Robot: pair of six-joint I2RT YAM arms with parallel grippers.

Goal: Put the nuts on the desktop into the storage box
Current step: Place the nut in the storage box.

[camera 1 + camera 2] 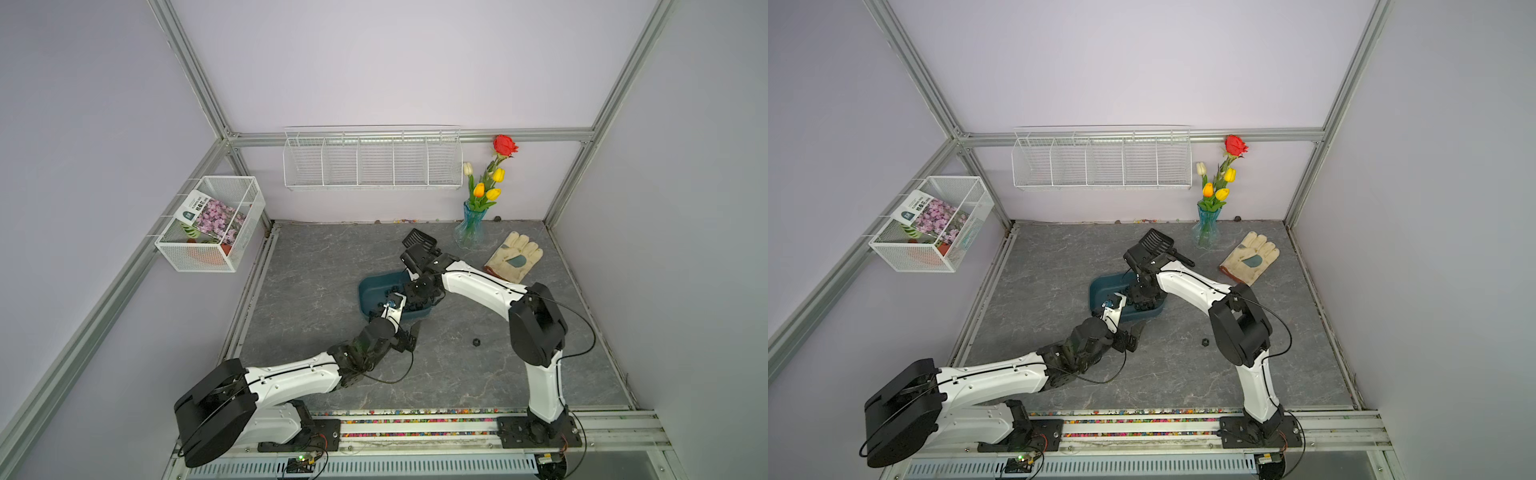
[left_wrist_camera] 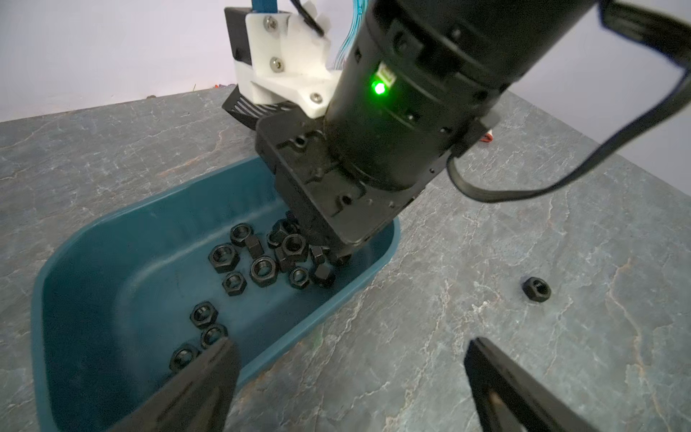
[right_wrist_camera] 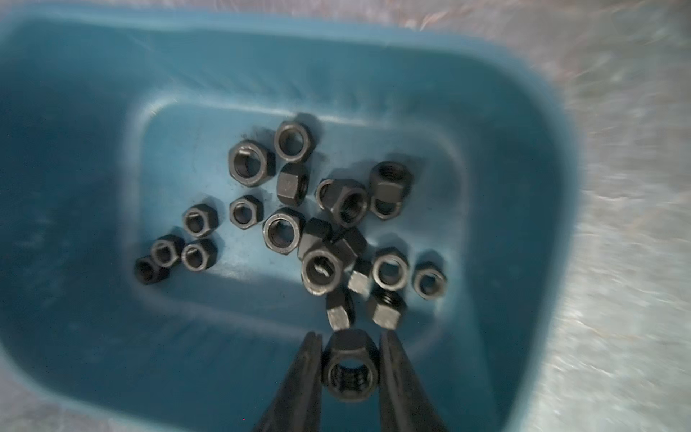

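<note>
Stone desktop (image 1: 316, 257) carries the blue storage box (image 1: 372, 286) at its middle, one loose nut (image 1: 476, 342) nearer the front, glove (image 1: 515, 255) and vase (image 1: 471, 228) by the far right corner.

Soft even light, faint shadows; wide-angle bend at edges; right wrist view blurry, esp. desktop (image 3: 635, 232)

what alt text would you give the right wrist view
The right hand pinches one black hex nut over the open teal-blue storage box. About twenty more black nuts lie scattered and partly piled on the box floor, with blurred grey desktop showing around the rim.
</note>
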